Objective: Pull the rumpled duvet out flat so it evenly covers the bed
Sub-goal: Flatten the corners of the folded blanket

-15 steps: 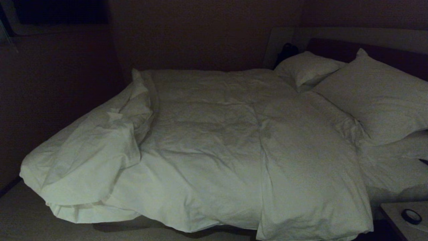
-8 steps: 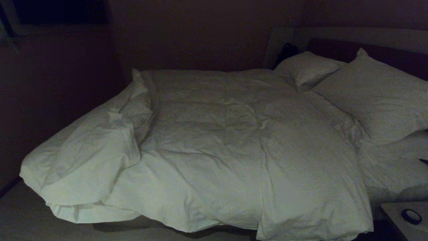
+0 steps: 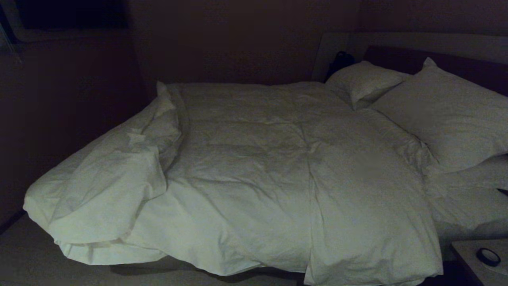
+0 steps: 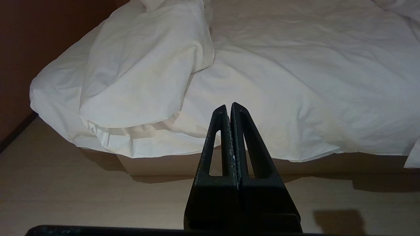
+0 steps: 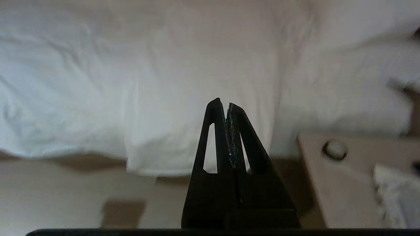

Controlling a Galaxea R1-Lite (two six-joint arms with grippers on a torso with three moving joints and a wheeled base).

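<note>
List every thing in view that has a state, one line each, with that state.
duvet: rumpled, one corner folded back on itself, near edge hanging unevenly over the side.
bed: covered unevenly, base showing under the duvet.
pillows: two, lying at the headboard, uncovered.
left gripper: shut, empty, short of the bed.
right gripper: shut, empty, aimed at the duvet's hanging edge.

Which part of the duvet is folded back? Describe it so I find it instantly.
On the bed, look to the foot end, away from the pillows. There the duvet has one near corner doubled over itself, a thick puffy flap, unlike the flatter spread beside it.
</note>
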